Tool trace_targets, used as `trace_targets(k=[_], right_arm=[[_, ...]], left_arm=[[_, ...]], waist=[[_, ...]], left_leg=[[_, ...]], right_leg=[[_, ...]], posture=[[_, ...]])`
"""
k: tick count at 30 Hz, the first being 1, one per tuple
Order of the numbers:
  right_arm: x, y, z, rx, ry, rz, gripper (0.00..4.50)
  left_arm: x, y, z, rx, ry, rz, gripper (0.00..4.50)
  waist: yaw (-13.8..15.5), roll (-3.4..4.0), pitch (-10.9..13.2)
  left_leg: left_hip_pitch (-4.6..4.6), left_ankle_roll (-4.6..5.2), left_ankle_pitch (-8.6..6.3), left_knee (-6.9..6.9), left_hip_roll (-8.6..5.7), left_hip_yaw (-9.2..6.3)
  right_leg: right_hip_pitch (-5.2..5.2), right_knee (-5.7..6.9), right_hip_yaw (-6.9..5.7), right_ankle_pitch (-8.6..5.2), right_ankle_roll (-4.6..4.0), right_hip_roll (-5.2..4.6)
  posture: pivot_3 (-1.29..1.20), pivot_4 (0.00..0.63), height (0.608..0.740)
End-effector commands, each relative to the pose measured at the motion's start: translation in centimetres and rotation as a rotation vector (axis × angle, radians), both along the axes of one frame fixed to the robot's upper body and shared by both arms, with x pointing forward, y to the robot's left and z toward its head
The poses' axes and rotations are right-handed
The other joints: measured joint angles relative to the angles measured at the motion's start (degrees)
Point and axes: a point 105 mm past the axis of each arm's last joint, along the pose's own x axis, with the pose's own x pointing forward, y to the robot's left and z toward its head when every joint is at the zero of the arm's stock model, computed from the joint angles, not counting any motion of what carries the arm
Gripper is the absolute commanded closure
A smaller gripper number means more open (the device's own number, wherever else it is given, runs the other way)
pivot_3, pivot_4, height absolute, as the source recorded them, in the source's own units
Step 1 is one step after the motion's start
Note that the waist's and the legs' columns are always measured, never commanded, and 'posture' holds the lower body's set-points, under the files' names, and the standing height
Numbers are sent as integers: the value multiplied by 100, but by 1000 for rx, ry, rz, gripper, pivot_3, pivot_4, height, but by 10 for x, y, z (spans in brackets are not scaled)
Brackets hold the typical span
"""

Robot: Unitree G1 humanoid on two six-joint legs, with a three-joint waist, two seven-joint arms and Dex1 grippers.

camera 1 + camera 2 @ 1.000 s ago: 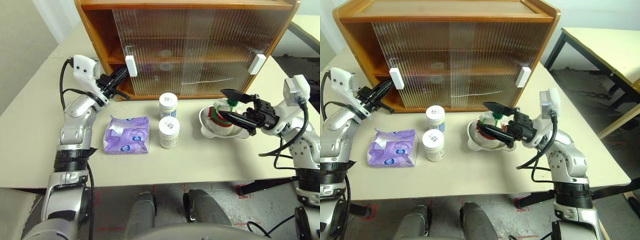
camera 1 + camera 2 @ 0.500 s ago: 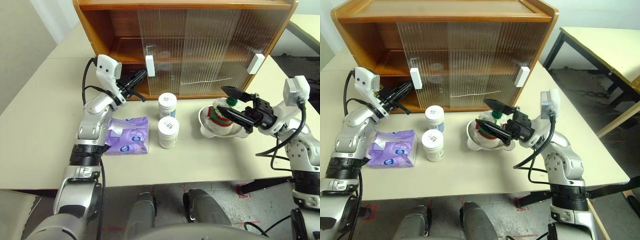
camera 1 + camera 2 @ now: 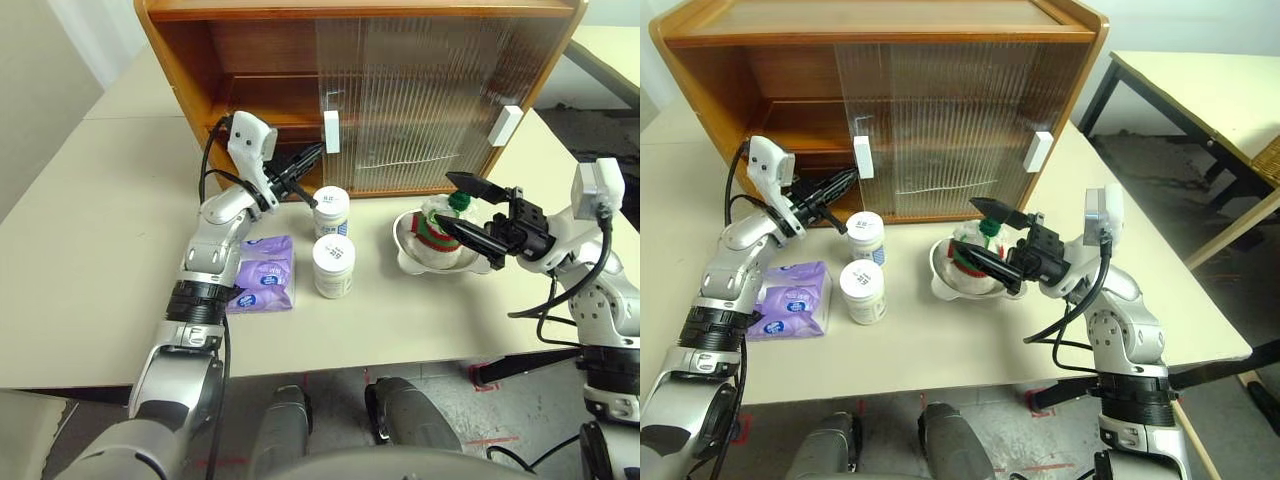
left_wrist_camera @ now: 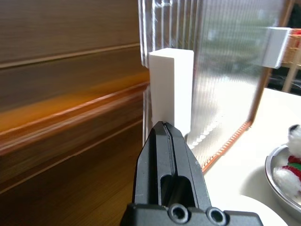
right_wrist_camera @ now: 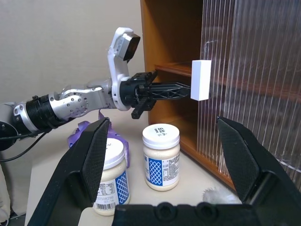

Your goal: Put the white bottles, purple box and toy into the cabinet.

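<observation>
Both head eyes look down over the table (image 3: 90, 250) at the cabinet (image 3: 940, 60), while each wrist view, perhaps nearer, shares its white door handle (image 4: 171, 89).

purple box (image 3: 262, 285): left part behind arm | toy (image 3: 437, 227): base hidden in bowl (image 3: 409, 245)

- The cabinet (image 3: 200, 60) was warm orange-brown wood, with ribbed translucent doors (image 3: 430, 90) and white handles (image 3: 331, 131).
- The two bottles (image 3: 333, 266) were white with blue-printed labels.
- The purple box (image 3: 262, 287) was lilac, with round blue logos.
- The toy (image 3: 436, 228) was pale, banded red and green, and sat in a silvery bowl (image 3: 410, 250).
- The bench (image 3: 90, 250) was pale cream.
- The fingers (image 5: 96, 155) were black.
</observation>
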Motion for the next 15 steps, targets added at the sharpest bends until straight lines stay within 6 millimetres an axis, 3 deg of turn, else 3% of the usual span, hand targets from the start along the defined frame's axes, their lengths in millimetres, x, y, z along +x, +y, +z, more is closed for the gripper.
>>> trace_targets(k=[1, 15], right_arm=[[-2, 2, -2, -36, -10, 0, 0], [-2, -1, -6, -37, 5, 13, 0]], left_arm=[[1, -8, -1, 19, -3, -25, 4482], [2, -20, 3, 12, -19, -55, 4482]], waist=[[-4, 0, 0], [-12, 2, 1]], left_leg=[[-2, 3, -1, 3, 0, 0], [-10, 27, -17, 64, 0, -6]], right_leg=[[0, -1, 0, 1, 2, 0], [18, -2, 8, 12, 21, -3]], posture=[[-263, 97, 740], [-253, 106, 740]])
